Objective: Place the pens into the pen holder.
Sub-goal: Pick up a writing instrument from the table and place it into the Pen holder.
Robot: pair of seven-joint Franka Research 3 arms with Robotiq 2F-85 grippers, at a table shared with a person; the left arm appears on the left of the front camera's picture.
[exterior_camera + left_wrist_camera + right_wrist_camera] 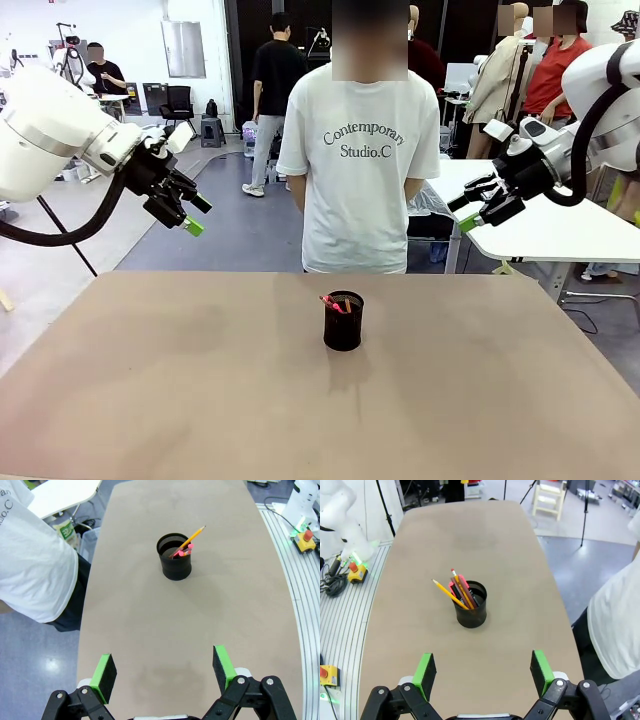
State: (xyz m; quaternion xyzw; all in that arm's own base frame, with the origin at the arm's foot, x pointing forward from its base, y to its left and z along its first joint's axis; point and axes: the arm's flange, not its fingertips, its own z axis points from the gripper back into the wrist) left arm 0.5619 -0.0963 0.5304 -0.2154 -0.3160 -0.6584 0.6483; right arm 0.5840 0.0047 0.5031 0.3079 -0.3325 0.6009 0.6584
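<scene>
Pen holder (343,322), frame centre, pens (460,592) inside leaning; left gripper (186,213) and right gripper (478,206) agape, empty, raised; risk: a nudge tips the holder.

A person in a white T-shirt (358,160) with dark print stands at the far edge of the tan surface (200,380), arms down. Behind, a white table (560,225) sits to the right, and a black chair (180,100) farther back on the left. A person in black (272,90) stands on the grey floor (235,215). In the left wrist view, a red button on a yellow box (305,537) lies beside the surface on a ribbed strip (300,600). A wooden stool (550,497) stands beyond the far end in the right wrist view.
</scene>
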